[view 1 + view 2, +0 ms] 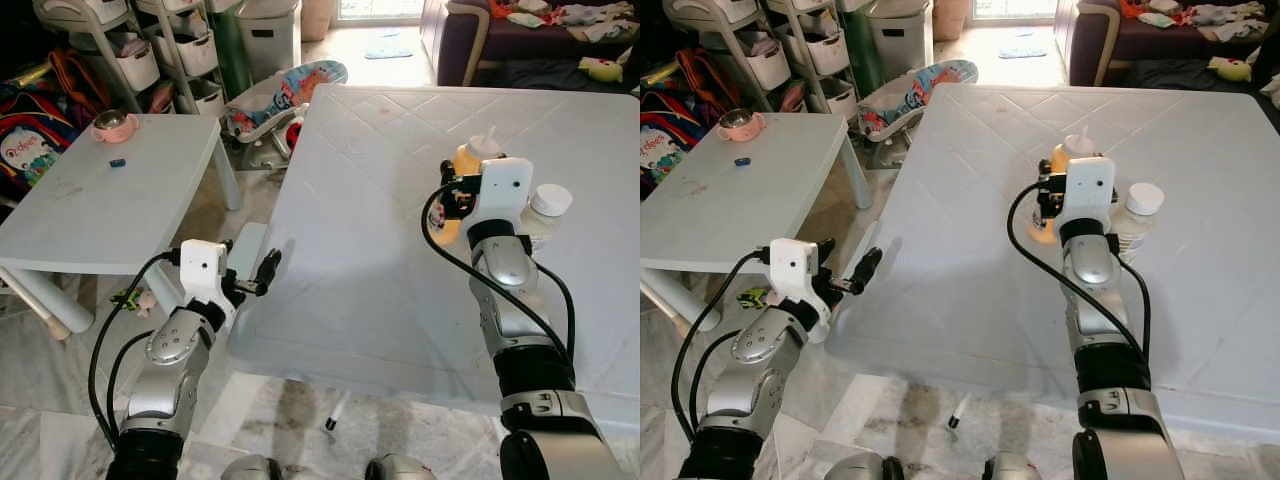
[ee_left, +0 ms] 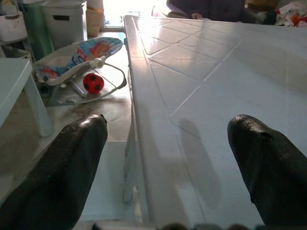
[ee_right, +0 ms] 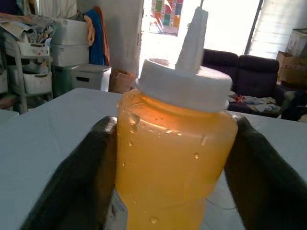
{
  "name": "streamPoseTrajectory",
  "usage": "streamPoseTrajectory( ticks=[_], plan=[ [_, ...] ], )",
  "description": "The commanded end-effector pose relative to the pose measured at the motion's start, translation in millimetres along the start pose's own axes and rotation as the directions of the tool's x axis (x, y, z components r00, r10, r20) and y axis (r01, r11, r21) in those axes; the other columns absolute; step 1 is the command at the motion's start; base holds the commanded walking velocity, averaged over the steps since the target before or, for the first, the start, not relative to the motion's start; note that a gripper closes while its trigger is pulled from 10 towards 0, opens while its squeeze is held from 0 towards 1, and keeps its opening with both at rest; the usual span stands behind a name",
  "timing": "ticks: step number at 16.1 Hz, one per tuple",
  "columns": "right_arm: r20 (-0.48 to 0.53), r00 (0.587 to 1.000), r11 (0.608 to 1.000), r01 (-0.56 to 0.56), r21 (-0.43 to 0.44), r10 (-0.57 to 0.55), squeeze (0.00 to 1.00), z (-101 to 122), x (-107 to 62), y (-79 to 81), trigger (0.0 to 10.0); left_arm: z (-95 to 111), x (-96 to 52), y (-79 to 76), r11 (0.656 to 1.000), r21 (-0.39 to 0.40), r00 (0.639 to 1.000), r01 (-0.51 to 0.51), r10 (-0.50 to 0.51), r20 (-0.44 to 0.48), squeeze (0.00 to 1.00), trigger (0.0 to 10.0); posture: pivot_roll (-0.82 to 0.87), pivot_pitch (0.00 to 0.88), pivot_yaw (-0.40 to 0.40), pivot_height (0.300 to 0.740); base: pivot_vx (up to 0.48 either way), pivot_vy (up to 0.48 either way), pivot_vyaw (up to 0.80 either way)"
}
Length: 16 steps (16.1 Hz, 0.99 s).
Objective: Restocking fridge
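The right gripper (image 3: pixel 168 158) clasps an orange bottle (image 3: pixel 172 158) with a white spout cap, one black finger (image 3: pixel 72 177) on each side of it. The bottle (image 1: pixel 470 160) stands upright on the big white table (image 1: pixel 380 250), near the middle of its width and about midway along it. Just beside it, on the side nearer the right edge, stands a clear jar (image 1: pixel 545 215) with a white lid, close against the right arm. The tabletop ahead of and to the left of the bottle is bare.

The left gripper (image 1: pixel 262 272) hovers at the table's left edge near the near corner, fingers (image 2: pixel 62 172) spread wide with nothing between them.

Left of the table a gap of floor separates it from a small table (image 1: pixel 110 200) bearing a pink cup (image 1: pixel 113 125). Beyond that gap sits a baby bouncer (image 1: pixel 285 90) with a red ball (image 2: pixel 93 83), then storage drawers (image 1: pixel 150 50). A sofa (image 1: pixel 500 40) lies past the far edge.
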State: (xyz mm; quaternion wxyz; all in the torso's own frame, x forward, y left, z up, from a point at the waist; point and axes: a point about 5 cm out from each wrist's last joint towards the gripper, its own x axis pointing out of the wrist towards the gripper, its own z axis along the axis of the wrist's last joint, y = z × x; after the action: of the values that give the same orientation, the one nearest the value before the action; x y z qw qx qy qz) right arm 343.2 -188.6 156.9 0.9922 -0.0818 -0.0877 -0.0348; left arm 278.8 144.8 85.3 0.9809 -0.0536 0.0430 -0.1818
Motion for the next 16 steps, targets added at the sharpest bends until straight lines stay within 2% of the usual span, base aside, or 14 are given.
streamPoseTrajectory(
  ticks=[1,3,5,6,7,8,10,13,16],
  plan=[
    [0.012,1.0,1.0,0.003,0.004,-0.004,0.0,4,3.1,-1.0,0.0,1,-1.2,1.5,1.0,0.019,1.0,-0.002,0.002,-0.007,0.0,10.0,0.0,0.016,0.081,0.74,0.0,0.0,0.0],
    [0.012,1.0,1.0,0.004,0.004,-0.004,0.0,4,3.4,-0.7,0.7,1,-0.6,2.2,1.0,0.025,1.0,-0.004,0.004,-0.012,0.0,10.0,0.01,0.016,0.079,0.74,0.0,0.0,0.0],
    [0.035,0.999,1.0,-0.019,0.019,0.018,0.0,10,4.6,4.0,1.3,3,-0.4,10.1,0.998,0.067,0.999,-0.014,0.017,-0.03,0.0,10.0,0.02,0.02,0.074,0.74,0.0,0.0,0.0],
    [0.046,0.998,0.998,-0.043,0.036,0.042,0.0,13,4.2,7.8,1.2,3,-2.8,21.4,0.992,0.12,0.998,-0.024,0.03,-0.05,0.0,10.0,0.01,0.02,0.069,0.74,0.0,0.0,0.0],
    [0.055,0.997,0.998,-0.059,0.037,0.057,0.0,14,3.3,10.5,1.8,3,-4.5,27.6,0.991,0.129,0.998,-0.029,0.037,-0.059,0.0,10.0,0.01,0.02,0.069,0.74,0.0,0.0,0.0],
    [0.058,0.995,0.996,-0.078,0.032,0.076,0.0,14,1.5,15.6,10.0,3,-7.0,40.5,0.987,0.154,0.995,-0.052,0.065,-0.079,0.0,10.0,0.01,0.013,0.071,0.74,0.0,0.0,0.0],
    [0.059,0.995,0.996,-0.088,0.033,0.086,0.0,14,0.1,18.5,10.0,4,-7.9,45.8,0.984,0.166,0.994,-0.061,0.076,-0.083,0.0,10.0,0.01,0.009,0.073,0.74,0.0,0.0,0.0],
    [0.079,0.993,0.994,-0.096,0.044,0.092,0.0,17,-5.1,22.5,10.0,3,-7.2,44.8,0.983,0.162,0.993,-0.082,0.095,-0.076,0.0,10.0,0.01,0.0,0.07,0.74,0.0,0.0,0.0],
    [0.115,0.98,0.975,-0.18,0.132,0.165,0.0,25,-14.8,32.8,10.0,-3,-9.8,41.1,0.979,0.146,0.987,-0.142,0.152,-0.059,0.0,10.0,0.0,0.0,0.071,0.74,0.0,0.0,0.0]
  ],
)
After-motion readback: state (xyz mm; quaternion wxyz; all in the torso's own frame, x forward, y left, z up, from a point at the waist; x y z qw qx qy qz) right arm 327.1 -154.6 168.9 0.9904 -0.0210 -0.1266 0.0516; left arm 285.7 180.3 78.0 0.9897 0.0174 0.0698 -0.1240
